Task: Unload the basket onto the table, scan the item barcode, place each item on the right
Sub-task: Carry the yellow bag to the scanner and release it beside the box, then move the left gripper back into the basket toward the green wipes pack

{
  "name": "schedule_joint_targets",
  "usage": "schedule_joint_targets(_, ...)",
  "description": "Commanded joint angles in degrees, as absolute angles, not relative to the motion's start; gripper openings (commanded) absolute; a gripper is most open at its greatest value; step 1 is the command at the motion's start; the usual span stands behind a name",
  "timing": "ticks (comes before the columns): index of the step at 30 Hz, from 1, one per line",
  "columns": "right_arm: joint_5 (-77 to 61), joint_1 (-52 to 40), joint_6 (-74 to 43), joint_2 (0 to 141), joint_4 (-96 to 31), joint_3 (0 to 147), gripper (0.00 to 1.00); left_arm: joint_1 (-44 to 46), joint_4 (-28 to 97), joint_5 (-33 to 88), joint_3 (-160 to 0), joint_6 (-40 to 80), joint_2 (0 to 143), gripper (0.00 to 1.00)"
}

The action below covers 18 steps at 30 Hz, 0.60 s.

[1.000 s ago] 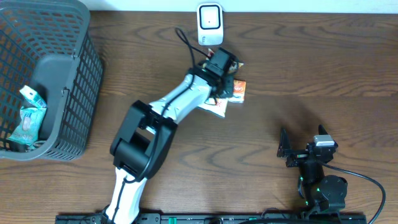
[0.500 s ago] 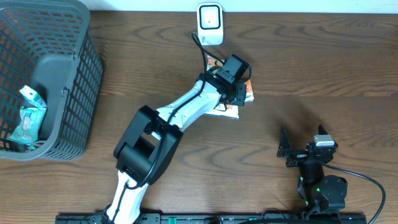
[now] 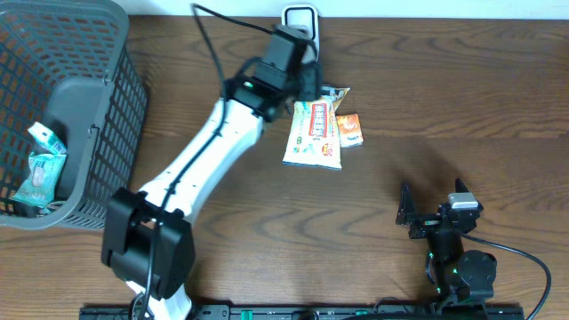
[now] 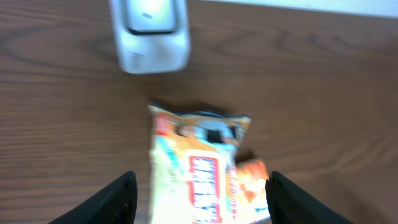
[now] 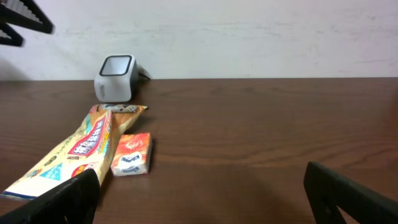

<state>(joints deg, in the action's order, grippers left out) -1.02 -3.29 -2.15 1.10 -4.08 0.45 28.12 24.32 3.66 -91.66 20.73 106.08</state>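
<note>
Dark wood-grain table (image 3: 462, 98) fills your overhead view, with a grey mesh basket (image 3: 89, 107) at the left edge holding a few wrapped items (image 3: 40, 169). A white scanner (image 3: 300, 12) stands at the far edge, partly covered by your left arm (image 3: 222, 133), which reaches diagonally up to it. Near the scanner, a snack packet (image 3: 313, 133) lies flat with its printed face up. Its long axis runs from far to near with a slight tilt, one short end pointing up toward the scanner. A small orange box (image 3: 349, 130) sits just beside its right edge. Your right arm (image 3: 458, 267) is well apart, at the near right. From the left wrist the picture is blurred. The scanner is at the top and the packet runs lengthwise down the frame below it. Your left gripper (image 4: 200, 180) hangs above the packet with its jaws spread wide, holding nothing. From the right wrist you look along the table to a pale wall (image 5: 249, 31). The packet angles away toward the scanner, and your right gripper (image 5: 205, 199) stands fully spread and empty.
</note>
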Motion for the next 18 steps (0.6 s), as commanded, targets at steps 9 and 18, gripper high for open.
schedule_joint_targets(9, -0.56, -2.94, -2.09, 1.04, -4.29, 0.30, 0.99, 8.91, 15.53, 2.28, -92.62, 11.88, 84.53, 0.72)
schedule_joint_targets(18, -0.56, -2.94, -2.09, 1.04, -4.29, 0.30, 0.99, -15.38, 21.54, -11.55, -92.60, 4.54, 77.06, 0.98)
